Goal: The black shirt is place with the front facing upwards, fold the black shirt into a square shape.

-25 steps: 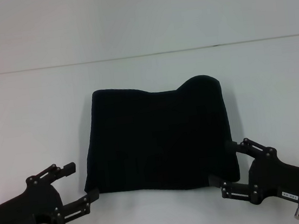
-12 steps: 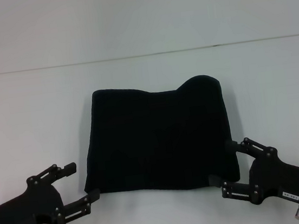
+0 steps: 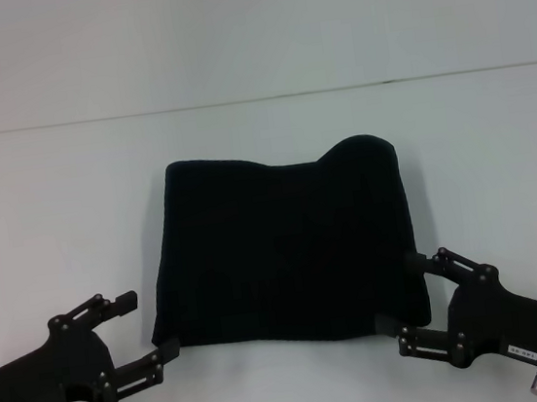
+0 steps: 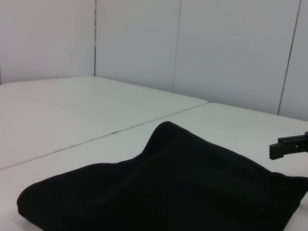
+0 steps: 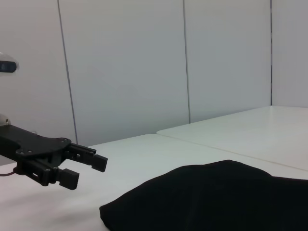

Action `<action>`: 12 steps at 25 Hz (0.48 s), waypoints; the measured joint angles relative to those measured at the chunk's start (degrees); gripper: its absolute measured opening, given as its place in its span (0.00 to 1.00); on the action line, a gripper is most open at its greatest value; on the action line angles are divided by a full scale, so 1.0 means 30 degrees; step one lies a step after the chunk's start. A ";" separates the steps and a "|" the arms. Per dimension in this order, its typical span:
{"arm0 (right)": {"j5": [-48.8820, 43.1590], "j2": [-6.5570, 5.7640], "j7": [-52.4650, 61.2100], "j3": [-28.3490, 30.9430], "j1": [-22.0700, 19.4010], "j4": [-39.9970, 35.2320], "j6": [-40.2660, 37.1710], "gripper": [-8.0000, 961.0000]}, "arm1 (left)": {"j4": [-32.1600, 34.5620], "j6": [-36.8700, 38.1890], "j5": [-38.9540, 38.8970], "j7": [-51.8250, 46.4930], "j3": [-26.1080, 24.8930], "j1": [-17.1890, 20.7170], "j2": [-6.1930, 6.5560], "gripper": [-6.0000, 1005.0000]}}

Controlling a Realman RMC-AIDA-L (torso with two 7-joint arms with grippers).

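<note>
Shirt: the black shirt (image 3: 284,248) lies folded between both grippers.
Left gripper (image 3: 144,324): fingers apart, just beside near-left corner.
Right gripper (image 3: 397,293): fingers apart, straddling near-right corner; nearer.

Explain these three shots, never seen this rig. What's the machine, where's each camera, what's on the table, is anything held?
It is a two-armed robot, each arm ending in a black two-finger gripper. The wide picture comes from a camera on its head, looking down at a white table. The other two come from cameras on the wrists, looking low across the table. On the table lies the black shirt, folded into a rough rectangle, plain black side up. The left gripper sits open by the shirt's near left corner, and the right gripper is open at the near right corner. Neither holds anything. The right wrist view shows the left gripper across the shirt.
</note>
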 joint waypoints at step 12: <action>0.0000 0.0001 0.0000 -0.0079 0.0046 0.0000 -0.0141 0.98 | 0.0000 -0.0056 -0.0001 0.0001 -0.0004 0.0038 0.0000 0.84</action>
